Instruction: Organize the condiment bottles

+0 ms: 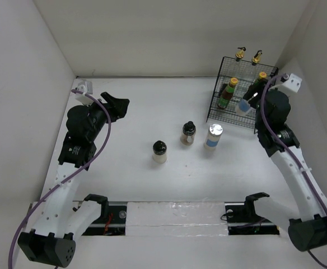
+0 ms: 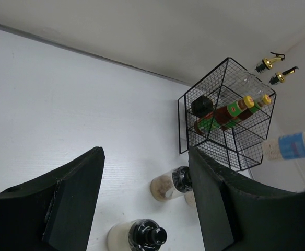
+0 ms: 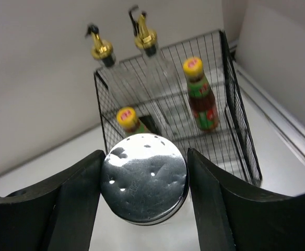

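The right gripper [image 3: 144, 162] has its fingers [image 3: 71, 204] clamped on a blue-labelled shaker with a perforated metal lid [image 3: 142, 185], lid facing the wrist, probably so it can go into the black wire basket [image 3: 236, 112] just beyond the fingertips; ahead of them two clear glass bottles with gold spouts [image 3: 101, 49] and two yellow-capped sauce bottles [image 3: 200, 97] crowd the basket, so free room looks tight; the left gripper [image 2: 146, 178] hangs with fingers spread around nothing; below and beyond them stand two black-capped jars [image 2: 144, 235] and, further off, a second blue-labelled shaker [image 1: 213, 136], all unsorted.
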`<state>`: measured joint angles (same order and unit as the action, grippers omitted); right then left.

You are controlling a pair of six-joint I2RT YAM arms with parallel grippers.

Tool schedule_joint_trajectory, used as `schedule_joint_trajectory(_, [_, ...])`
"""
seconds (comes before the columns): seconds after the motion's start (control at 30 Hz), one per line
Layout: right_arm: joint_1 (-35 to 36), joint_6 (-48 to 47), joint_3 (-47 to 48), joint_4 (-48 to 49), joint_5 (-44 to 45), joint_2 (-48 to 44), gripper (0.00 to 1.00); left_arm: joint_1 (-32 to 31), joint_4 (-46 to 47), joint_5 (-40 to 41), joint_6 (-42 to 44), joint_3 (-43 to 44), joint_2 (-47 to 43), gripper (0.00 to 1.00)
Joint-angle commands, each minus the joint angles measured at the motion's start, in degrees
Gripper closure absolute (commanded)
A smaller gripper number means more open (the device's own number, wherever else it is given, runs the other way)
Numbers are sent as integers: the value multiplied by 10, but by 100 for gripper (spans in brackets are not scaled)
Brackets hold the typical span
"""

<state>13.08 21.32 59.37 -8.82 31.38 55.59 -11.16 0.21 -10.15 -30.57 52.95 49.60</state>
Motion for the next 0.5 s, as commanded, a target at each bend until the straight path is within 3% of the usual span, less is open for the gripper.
schedule_joint_trajectory(0.0, [-24, -26, 78, 122, -17, 71, 45, -2, 29, -14, -3, -4, -19, 39])
schedule_joint_trajectory(0.2, [-65, -46, 186, 129, -51, 196, 45, -2, 23, -4, -3, -4, -29, 39])
schedule_joint_trajectory(0.47, [-101, -46, 237, 151, -83, 264, 45, -2, 23, -4, -3, -4, -29, 39])
